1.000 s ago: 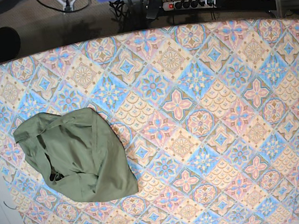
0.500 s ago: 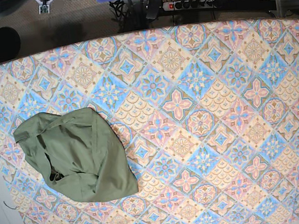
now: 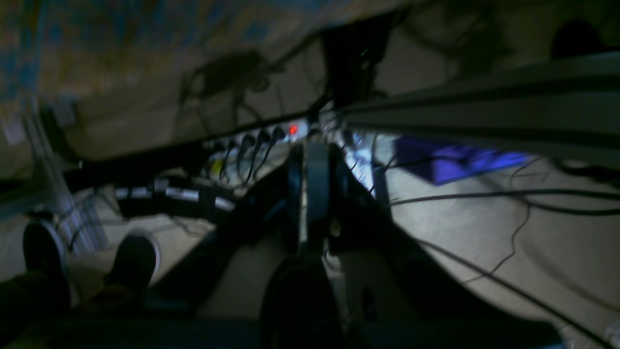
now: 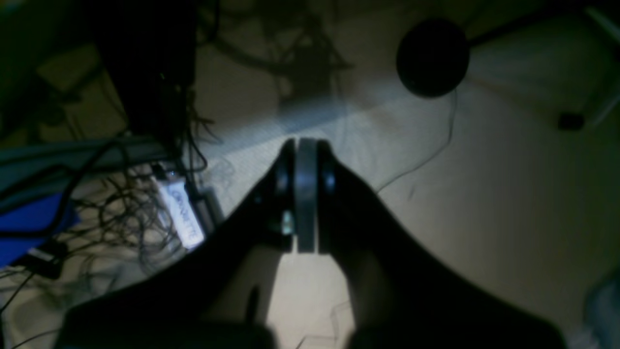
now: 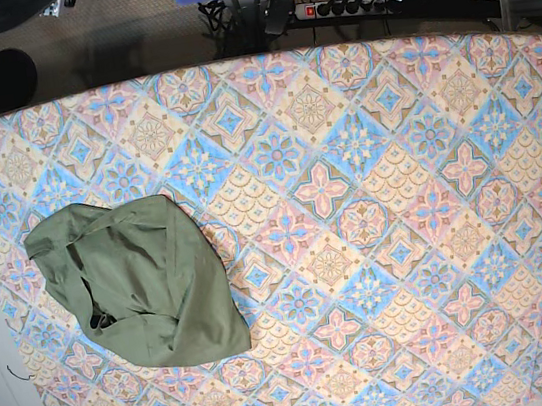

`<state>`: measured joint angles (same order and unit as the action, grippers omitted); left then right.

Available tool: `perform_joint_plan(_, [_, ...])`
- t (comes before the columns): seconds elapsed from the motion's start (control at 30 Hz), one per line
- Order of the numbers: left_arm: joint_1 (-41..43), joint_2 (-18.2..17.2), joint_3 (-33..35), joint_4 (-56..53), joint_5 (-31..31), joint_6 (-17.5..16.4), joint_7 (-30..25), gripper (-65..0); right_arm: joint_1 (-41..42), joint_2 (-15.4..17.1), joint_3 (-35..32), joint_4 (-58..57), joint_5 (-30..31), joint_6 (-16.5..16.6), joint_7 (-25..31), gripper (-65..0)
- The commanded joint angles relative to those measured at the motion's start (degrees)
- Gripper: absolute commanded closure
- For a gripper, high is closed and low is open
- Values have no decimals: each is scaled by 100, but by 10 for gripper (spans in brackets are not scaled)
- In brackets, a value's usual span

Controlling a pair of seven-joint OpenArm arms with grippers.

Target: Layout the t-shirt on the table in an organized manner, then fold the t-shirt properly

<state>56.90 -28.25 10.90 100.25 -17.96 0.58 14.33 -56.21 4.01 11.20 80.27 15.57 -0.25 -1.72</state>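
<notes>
Right end effector (image 4: 306, 160) closed, empty, above dim floor (image 4: 484, 194), cables (image 4: 121, 218).

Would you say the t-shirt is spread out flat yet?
No: the t-shirt lies bunched in overlapping folds on the table.

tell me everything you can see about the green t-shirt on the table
The t-shirt is plain olive green, soft cloth that looks like cotton. It is not spread out: it lies bunched in a rumpled, roughly rounded heap with folds and a dark opening near its lower left. It rests on the table, on the patterned cover, toward the left edge in the base view. Only the cover touches it; neither hand is near it.
</notes>
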Motion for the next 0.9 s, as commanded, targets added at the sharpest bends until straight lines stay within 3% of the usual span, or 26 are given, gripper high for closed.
perform_joint_plan(0.0, [204,-72,-101,292,15,-10,-101,-1,-212,43,45,312,73,12,79,0])
perform_joint_plan(0.37, [389,-72,-760,1654,15,-10,-92,-1,-608,113,537,2650,144,12,-853,0])
perform_joint_plan(0.7, [-359,-80,-742,1901,7,-10,-57,-1,-547,245,642,3186,144,12,-1151,0])
perform_joint_plan(0.87, [-1053,-54,-751,1989,-196,-10,646,-1,-142,245,642,3265,135,12,-1151,0])
